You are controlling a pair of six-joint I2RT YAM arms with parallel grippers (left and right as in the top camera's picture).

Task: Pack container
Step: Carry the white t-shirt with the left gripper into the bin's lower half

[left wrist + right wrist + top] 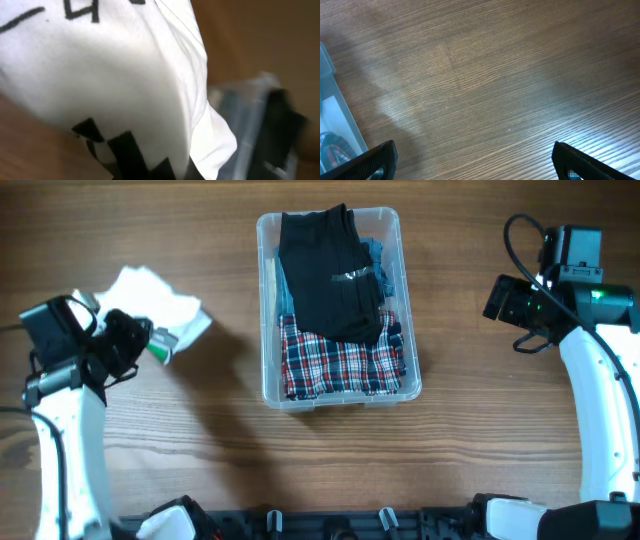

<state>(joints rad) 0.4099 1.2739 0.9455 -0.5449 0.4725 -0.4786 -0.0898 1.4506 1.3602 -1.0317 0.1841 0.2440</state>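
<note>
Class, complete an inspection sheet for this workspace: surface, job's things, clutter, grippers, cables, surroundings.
Surface: wooden table, grain visible.
Job's things: clear container at centre, holding a black garment over plaid cloth; white garment to its left.
Clutter: nothing seen.
Grippers: left gripper shut on the white garment; right gripper open above the table.
Cables: black cable loops by the right arm.
Surroundings: nothing seen beyond the table.
</note>
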